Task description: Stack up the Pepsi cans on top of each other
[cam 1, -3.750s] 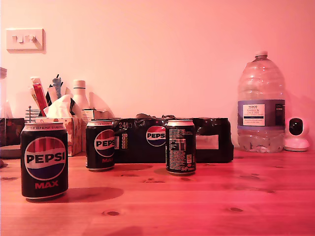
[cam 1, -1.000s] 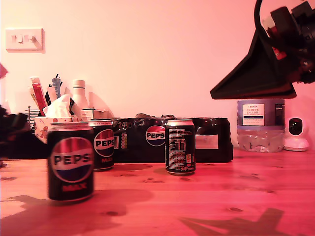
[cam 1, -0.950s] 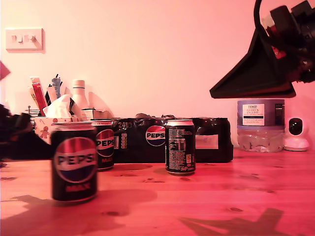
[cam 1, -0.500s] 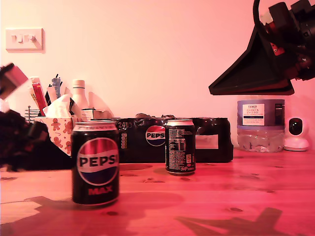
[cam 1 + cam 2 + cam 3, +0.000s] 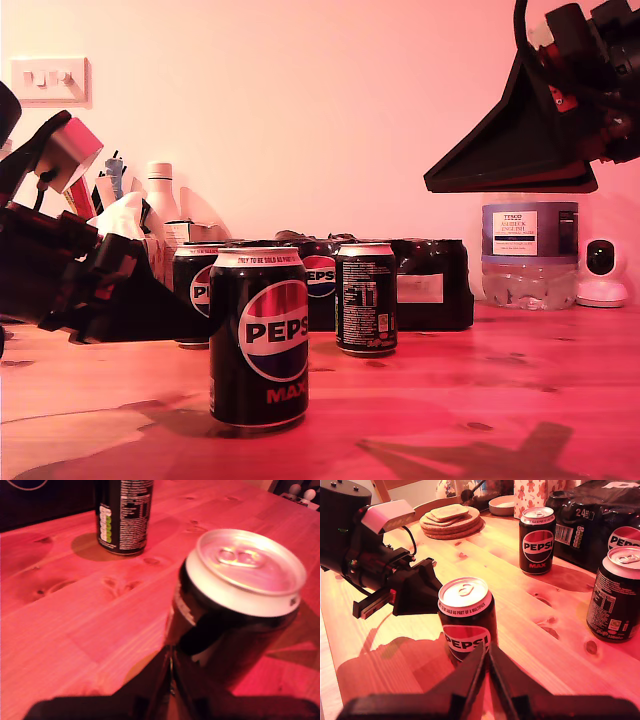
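the nearest pepsi can [image 5: 259, 338] stands upright on the wooden table [image 5: 480, 390], forward of the other two cans [image 5: 366, 298] [image 5: 197, 292] by the multipack [image 5: 432, 283], with my first gripper [image 5: 150, 300] clenched on it, while my second gripper [image 5: 520, 150] hovers high, fingers pressed together, grasping nothing.

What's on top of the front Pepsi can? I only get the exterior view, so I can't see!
Observer: The first wrist view looks down on the front Pepsi can. It has a silver top with a pull tab.
Operator: Is my first claw holding it?
Observer: No. Its fingers are pressed together, right at the can's side.
Operator: What's hiding behind that arm?
Observer: The second wrist view shows a stack of round coasters there.
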`<state>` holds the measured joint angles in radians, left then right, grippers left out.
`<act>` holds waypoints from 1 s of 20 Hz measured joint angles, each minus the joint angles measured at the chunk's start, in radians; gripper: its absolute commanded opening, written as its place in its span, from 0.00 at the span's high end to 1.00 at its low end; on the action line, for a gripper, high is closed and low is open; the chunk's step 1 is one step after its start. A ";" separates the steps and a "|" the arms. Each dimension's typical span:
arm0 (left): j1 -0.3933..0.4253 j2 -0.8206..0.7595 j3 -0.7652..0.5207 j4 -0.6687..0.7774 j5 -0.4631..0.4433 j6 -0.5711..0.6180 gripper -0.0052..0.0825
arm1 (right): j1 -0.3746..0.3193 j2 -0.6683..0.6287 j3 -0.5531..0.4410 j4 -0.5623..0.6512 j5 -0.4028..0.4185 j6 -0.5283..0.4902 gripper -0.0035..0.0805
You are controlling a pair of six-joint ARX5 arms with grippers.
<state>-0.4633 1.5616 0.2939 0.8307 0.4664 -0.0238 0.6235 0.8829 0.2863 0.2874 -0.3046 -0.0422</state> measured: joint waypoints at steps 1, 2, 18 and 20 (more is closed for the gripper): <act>0.005 0.000 0.000 0.000 -0.012 0.000 0.97 | 0.000 0.000 0.000 0.000 0.001 0.000 0.97; 0.014 0.000 0.000 0.000 -0.023 0.001 0.97 | 0.000 0.000 0.000 -0.001 0.001 0.000 0.97; 0.119 0.000 0.000 0.002 -0.003 0.001 0.97 | -0.028 0.236 0.000 0.105 0.288 0.095 0.10; 0.119 0.000 0.000 0.002 0.000 0.000 0.97 | -0.028 0.289 0.000 0.128 0.297 0.097 0.10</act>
<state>-0.3443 1.5616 0.2943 0.8330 0.4667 -0.0235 0.5953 1.1717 0.2859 0.4152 -0.0074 0.0544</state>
